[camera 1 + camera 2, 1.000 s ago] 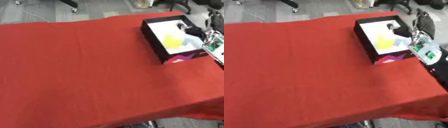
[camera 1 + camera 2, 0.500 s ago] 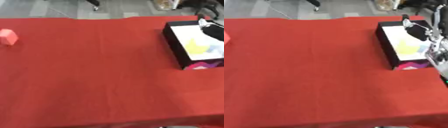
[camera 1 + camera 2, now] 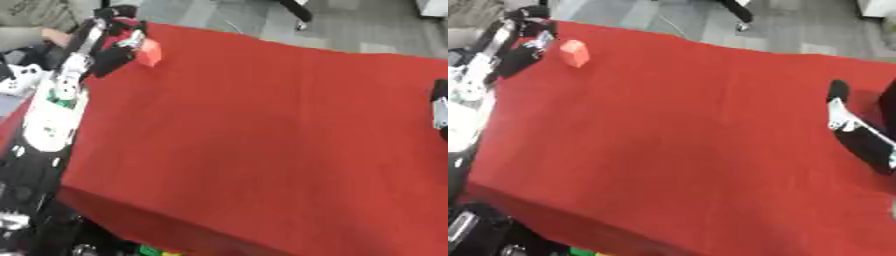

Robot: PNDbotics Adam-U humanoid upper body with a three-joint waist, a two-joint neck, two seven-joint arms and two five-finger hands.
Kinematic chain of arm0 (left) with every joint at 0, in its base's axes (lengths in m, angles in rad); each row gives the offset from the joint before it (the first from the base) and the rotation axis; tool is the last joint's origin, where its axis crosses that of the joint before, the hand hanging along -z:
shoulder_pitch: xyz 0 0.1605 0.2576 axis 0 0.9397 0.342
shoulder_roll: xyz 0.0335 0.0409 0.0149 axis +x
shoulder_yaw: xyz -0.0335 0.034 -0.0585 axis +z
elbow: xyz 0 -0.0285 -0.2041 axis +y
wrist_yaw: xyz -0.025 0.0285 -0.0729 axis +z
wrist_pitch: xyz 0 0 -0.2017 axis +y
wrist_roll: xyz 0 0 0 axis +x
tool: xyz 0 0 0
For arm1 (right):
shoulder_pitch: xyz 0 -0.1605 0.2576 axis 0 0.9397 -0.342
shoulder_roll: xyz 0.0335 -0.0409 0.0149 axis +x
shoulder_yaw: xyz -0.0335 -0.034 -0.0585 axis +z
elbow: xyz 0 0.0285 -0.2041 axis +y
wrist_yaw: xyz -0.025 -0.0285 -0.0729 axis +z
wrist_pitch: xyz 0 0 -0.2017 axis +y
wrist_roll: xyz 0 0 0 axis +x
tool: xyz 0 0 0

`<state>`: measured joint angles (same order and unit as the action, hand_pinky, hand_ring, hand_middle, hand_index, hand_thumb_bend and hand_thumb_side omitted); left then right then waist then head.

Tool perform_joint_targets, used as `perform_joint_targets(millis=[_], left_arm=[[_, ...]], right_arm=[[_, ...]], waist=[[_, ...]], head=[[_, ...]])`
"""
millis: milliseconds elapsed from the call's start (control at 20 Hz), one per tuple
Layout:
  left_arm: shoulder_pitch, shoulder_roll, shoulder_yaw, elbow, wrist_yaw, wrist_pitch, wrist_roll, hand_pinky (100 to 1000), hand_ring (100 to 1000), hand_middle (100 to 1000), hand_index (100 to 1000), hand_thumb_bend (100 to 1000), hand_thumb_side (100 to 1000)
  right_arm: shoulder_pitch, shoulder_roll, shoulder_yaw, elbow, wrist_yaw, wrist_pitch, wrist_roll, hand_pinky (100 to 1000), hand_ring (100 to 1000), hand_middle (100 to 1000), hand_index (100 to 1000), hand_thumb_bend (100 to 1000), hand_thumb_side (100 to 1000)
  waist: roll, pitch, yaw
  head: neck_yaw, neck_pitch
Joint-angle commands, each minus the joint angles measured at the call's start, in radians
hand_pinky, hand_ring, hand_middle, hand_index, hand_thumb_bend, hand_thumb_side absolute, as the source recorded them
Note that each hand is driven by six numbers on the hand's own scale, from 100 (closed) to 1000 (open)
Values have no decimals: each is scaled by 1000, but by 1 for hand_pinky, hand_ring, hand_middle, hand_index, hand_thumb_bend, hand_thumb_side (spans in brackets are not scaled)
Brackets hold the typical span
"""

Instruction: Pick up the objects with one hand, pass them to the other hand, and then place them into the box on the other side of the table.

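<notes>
Reaching stage: left hand (image 3: 112,47) at ten o'clock beside the red block (image 3: 574,53), finger state unclear, needing closure round it.

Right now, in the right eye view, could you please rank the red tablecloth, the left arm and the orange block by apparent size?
1. Tablecloth, largest by far.
2. Left arm; it is nearer the camera, which enlarges it.
3. Orange block, smallest.
</notes>
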<state>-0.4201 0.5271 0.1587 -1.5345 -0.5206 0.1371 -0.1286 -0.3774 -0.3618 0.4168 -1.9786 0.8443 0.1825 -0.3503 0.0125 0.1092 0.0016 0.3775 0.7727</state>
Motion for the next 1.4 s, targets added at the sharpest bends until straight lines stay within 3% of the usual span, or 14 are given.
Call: perform_joint_targets(millis=[50,250,650,850,900,1100,1400], left_arm=[[-77,98,-25,152,-107,28,51,859,814,829,926,406,698],[-202,140,-50,388,-185,51,95,853,815,833,931,505,749],[-353,134,-22,734,-242,98,194,847,803,816,905,509,766],[-367,133,-20,781,-226,95,219,847,803,816,905,509,766],[-367,133,-18,788,-222,95,224,845,798,806,892,523,775],[-398,149,17,816,-188,131,274,843,795,804,889,502,753],[-414,159,12,842,-141,128,337,842,791,798,879,449,729]], right_arm=[[-27,50,59,-21,16,-53,33,724,857,774,936,207,398],[-46,87,114,-21,-1,-76,66,721,856,771,937,179,403],[-65,111,154,-21,-27,-74,74,706,852,762,934,136,414],[-67,114,160,-21,-30,-71,70,706,852,762,934,136,414],[-64,116,159,-21,-31,-69,69,695,849,755,930,100,425],[-70,125,168,-21,-31,-58,40,688,847,751,927,100,428],[-77,131,182,-21,-32,-52,17,680,844,745,923,100,436]], waist=[[2,-19,-7],[-3,-14,-23],[-16,31,-60],[-17,39,-65],[-18,42,-69],[-13,101,-99],[-8,141,-120]], head=[[51,-3],[53,-3],[24,-3],[22,-3],[19,-3],[21,-3],[25,-3]])
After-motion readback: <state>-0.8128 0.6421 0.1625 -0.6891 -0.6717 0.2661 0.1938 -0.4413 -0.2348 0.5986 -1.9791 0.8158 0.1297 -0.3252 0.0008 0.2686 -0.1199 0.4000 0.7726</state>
